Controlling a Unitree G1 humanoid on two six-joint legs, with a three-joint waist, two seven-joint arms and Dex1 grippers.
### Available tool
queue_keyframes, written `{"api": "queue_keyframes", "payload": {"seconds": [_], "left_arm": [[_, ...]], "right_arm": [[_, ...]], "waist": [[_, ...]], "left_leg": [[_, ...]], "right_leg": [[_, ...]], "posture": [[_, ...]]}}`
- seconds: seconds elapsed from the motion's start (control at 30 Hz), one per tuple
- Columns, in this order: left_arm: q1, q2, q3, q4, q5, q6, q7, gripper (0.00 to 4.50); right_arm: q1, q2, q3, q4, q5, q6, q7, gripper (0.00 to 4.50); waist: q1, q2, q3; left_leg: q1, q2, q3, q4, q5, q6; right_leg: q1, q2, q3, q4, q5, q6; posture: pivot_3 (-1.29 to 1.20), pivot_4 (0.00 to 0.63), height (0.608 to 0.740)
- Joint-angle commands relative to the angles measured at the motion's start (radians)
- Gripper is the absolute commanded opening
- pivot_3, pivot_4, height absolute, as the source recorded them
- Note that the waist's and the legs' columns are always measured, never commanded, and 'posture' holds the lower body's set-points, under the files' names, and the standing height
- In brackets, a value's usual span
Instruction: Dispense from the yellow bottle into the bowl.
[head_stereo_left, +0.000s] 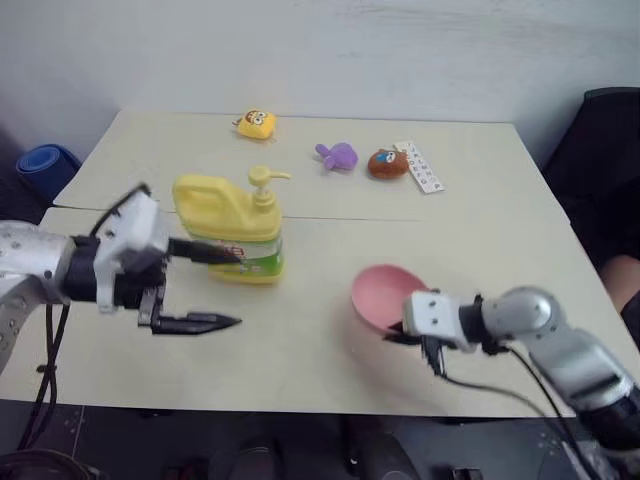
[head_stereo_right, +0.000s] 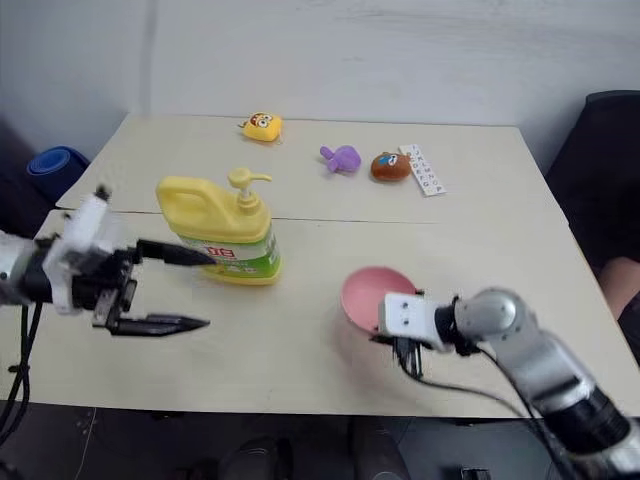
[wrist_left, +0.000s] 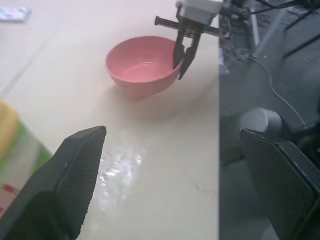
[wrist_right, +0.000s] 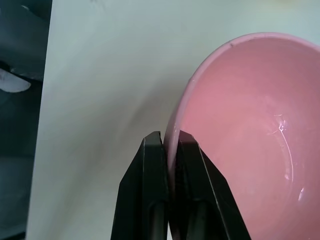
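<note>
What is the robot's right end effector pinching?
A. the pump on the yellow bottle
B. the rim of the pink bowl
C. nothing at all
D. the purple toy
B. In the right wrist view the two black fingers of the right end effector are closed on the edge of the pink bowl, one finger inside the rim and one outside.
</note>
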Motion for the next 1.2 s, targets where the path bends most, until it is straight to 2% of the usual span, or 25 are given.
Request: {"api": "queue_keyframes", "payload": {"seconds": [0.03,0.2,0.3,0.53,0.7,0.73,1.2], "left_arm": [[-0.149,-0.026,0.015,0.113,0.004,-0.004,0.06,4.5],[-0.295,-0.072,-0.016,0.262,0.083,-0.053,0.103,4.5],[-0.379,-0.118,-0.062,0.361,0.176,-0.123,0.147,3.94],[-0.497,-0.219,-0.139,0.422,0.25,-0.177,0.143,1.76],[-0.503,-0.223,-0.139,0.408,0.247,-0.163,0.107,0.15],[-0.5,-0.221,-0.141,0.406,0.252,-0.165,0.103,0.04],[-0.474,-0.286,-0.193,0.473,0.39,-0.291,0.113,0.04]], "right_arm": [[-0.22,0.04,-0.022,0.094,0.054,0.009,0.067,0.01],[-0.468,0.135,0.043,0.3,0.049,0.0,0.146,0.01],[-0.601,0.193,0.117,0.485,-0.038,-0.101,0.181,0.0],[-0.839,0.368,0.195,0.916,-0.178,-0.299,0.173,0.0],[-0.916,0.418,0.188,1.026,-0.21,-0.358,0.201,0.0],[-0.93,0.426,0.185,1.038,-0.212,-0.368,0.209,0.0],[-1.008,0.486,0.154,1.081,-0.209,-0.371,0.253,0.0]], "waist": [[-0.002,0.0,0.0],[0.002,0.0,0.0],[0.001,0.0,0.0],[-0.002,0.0,0.0],[-0.005,0.0,0.0],[-0.005,0.001,0.0],[-0.014,0.001,0.0]], "left_leg": [[0.0,0.0,0.0,0.001,0.0,0.0],[-0.001,0.001,-0.001,0.001,0.0,0.0],[-0.005,0.001,-0.001,0.002,0.001,-0.002],[-0.007,0.001,0.0,0.006,0.001,-0.003],[-0.007,0.003,0.0,0.006,0.003,-0.007],[-0.007,0.004,0.0,0.006,0.003,-0.007],[-0.007,0.006,-0.001,0.007,0.002,-0.006]], "right_leg": [[0.0,0.0,0.0,0.002,0.0,0.0],[-0.002,0.0,-0.001,0.004,-0.002,-0.002],[-0.004,0.0,-0.002,0.007,-0.002,-0.002],[-0.005,-0.001,-0.002,0.009,-0.001,0.0],[-0.006,-0.002,-0.003,0.009,-0.001,0.0],[-0.006,-0.002,-0.003,0.009,-0.001,0.0],[-0.006,-0.003,-0.003,0.013,-0.001,0.0]], "posture": [[0.0,0.15,0.74],[0.0,0.15,0.74],[0.0,0.15,0.74],[0.0,0.15,0.74],[0.0,0.15,0.74],[0.0,0.15,0.74],[0.0,0.15,0.74]]}}
